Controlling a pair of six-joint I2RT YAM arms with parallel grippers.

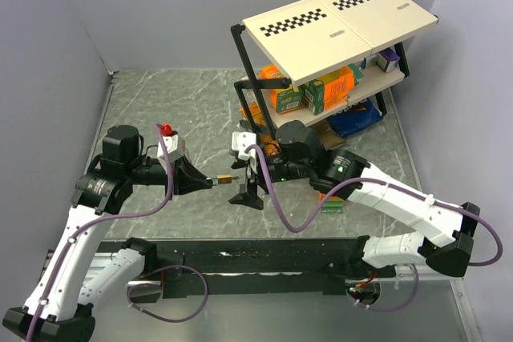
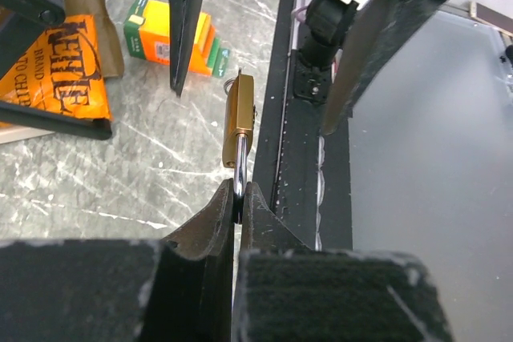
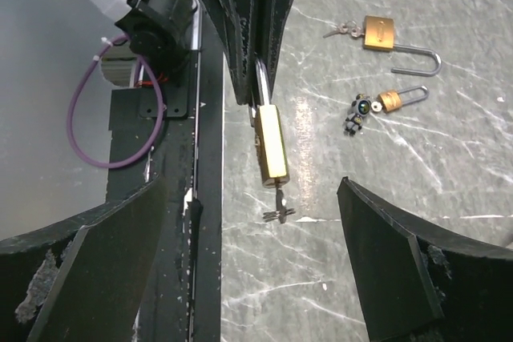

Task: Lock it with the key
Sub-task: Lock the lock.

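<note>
left wrist | end effector [image 2: 238, 198] clamps shackle [image 2: 239, 167] | padlock [image 2: 239, 114] long axis forward, key [image 3: 277, 202] outward

left end effector [image 2: 239, 198] at 6 o'clock, fingers pinched on the steel shackle | brass padlock [image 2: 239, 122] points toward 12, small ring at its far end | orange-green carton [image 2: 172, 34] at 11 on marbled tabletop [image 2: 120, 174] | orange Kettle chip bag [image 2: 60, 78] at 10

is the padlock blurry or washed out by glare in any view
Top external: padlock tiny but evenly lit. Left wrist: padlock sharp, left gripper near the lens soft. Right wrist: sharp, with a bright glare streak down its brass.
</note>
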